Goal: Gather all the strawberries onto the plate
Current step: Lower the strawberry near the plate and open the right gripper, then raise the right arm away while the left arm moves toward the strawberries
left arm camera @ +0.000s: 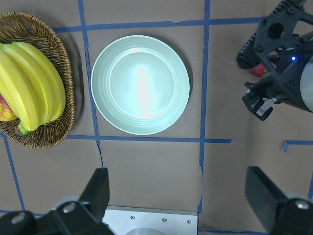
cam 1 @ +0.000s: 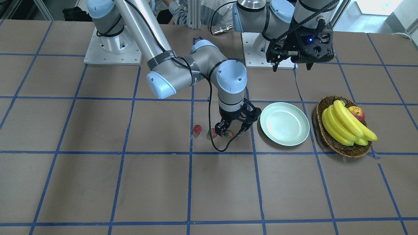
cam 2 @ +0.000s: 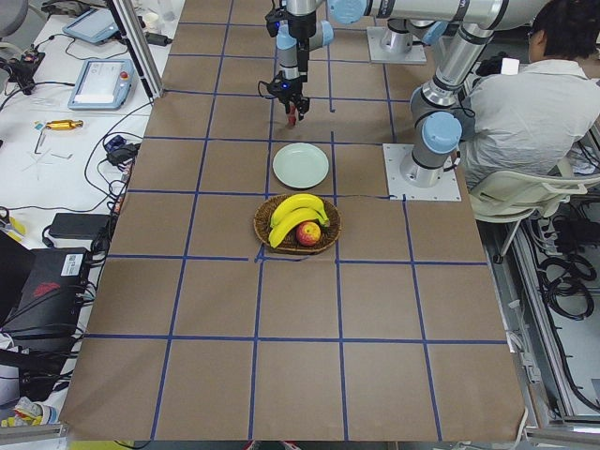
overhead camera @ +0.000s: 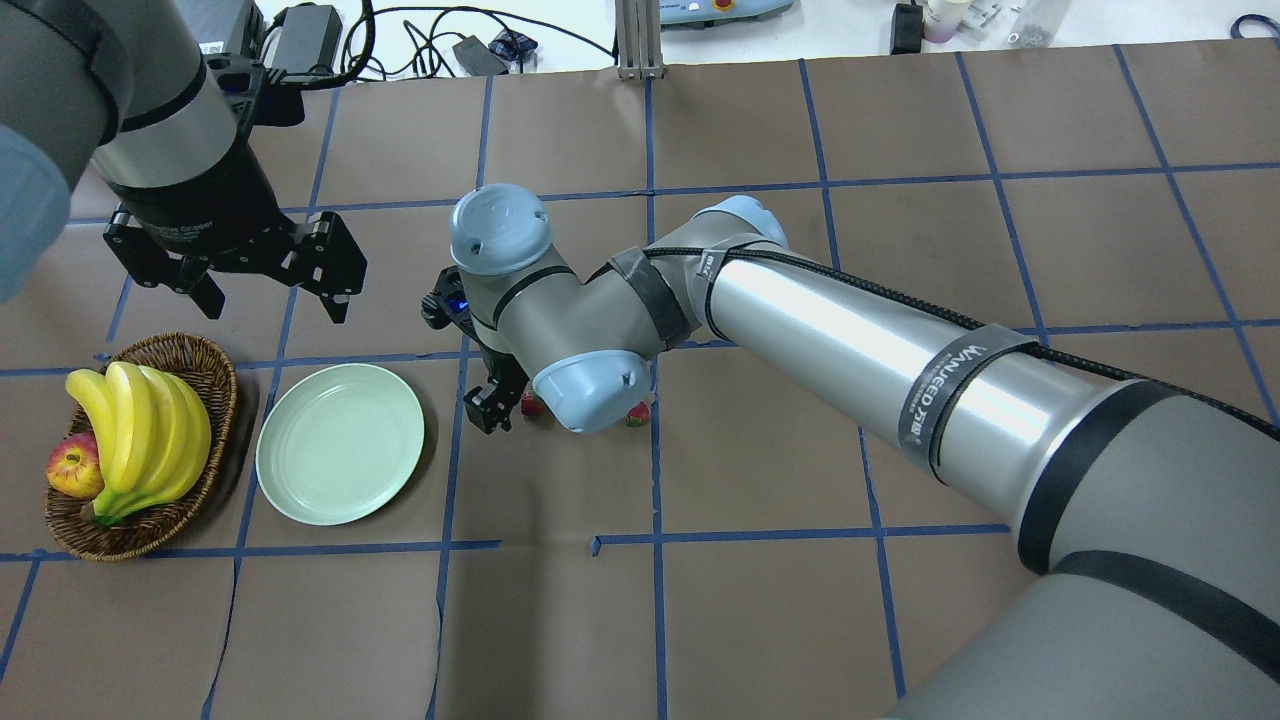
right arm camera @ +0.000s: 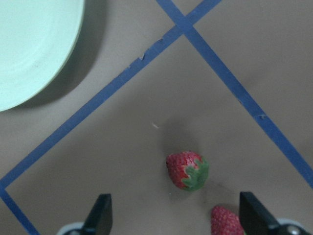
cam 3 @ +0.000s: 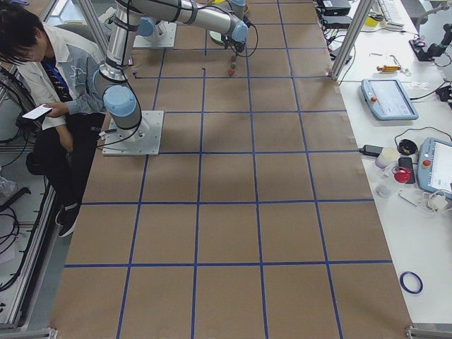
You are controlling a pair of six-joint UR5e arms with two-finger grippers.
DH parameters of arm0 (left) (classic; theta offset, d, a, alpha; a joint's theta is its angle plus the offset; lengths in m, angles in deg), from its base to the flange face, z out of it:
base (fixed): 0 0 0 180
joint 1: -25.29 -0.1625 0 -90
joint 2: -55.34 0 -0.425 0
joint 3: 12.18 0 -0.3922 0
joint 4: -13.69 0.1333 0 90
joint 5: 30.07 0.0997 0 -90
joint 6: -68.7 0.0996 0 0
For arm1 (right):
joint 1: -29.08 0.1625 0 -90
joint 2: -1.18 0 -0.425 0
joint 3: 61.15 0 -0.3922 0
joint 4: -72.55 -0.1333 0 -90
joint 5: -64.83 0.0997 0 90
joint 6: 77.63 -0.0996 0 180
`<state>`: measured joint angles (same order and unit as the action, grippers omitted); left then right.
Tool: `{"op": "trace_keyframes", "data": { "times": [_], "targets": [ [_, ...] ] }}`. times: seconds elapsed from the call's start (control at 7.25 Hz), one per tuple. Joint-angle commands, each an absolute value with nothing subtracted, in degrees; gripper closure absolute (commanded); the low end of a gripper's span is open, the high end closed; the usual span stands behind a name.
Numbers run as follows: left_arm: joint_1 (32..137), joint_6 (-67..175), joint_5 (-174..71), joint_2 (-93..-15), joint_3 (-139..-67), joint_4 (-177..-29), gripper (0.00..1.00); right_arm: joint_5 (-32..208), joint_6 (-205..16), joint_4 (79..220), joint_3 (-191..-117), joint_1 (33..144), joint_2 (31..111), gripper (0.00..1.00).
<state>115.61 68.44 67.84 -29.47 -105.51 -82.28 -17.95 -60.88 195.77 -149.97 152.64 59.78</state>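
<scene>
Three strawberries lie in a row on the table: one (cam 1: 197,129) apart, one (cam 1: 212,133) and one (cam 1: 228,133) under my right gripper (cam 1: 232,130). The right gripper is open and low over them. In the right wrist view one strawberry (right arm camera: 187,171) lies between the open fingers (right arm camera: 100,215) and a second (right arm camera: 226,221) sits near the other finger. The mint-green plate (cam 1: 284,123) (overhead camera: 340,443) stands just beside them and holds nothing. My left gripper (cam 1: 292,67) (overhead camera: 270,295) hangs open and empty, high above the table behind the plate.
A wicker basket (cam 1: 351,150) with bananas (cam 1: 346,124) and an apple (cam 1: 356,113) stands on the plate's far side from the strawberries. The right arm's wrist (overhead camera: 590,385) hides part of the strawberries from overhead. An operator (cam 2: 534,84) sits behind the robot.
</scene>
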Motion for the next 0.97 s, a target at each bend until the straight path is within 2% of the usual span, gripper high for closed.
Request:
{"op": "trace_keyframes", "data": {
  "times": [0.0,0.41,0.55,0.83],
  "targets": [
    [115.6,68.4,67.8,-29.5,-105.4,-82.3,0.00,-18.4,-60.9,188.5,-149.4,149.4,65.1,0.00],
    [116.0,68.1,67.5,-29.7,-106.0,-82.2,0.00,-18.8,-55.8,171.2,-149.3,134.0,75.4,0.00],
    [116.1,67.6,67.0,-30.1,-106.1,-82.0,0.00,-23.7,-55.3,169.3,-149.6,128.9,78.3,0.00],
    [116.5,67.2,67.0,-31.1,-106.1,-81.6,0.00,-30.2,-55.3,166.5,-149.8,117.9,79.0,0.00]
  ]
}}
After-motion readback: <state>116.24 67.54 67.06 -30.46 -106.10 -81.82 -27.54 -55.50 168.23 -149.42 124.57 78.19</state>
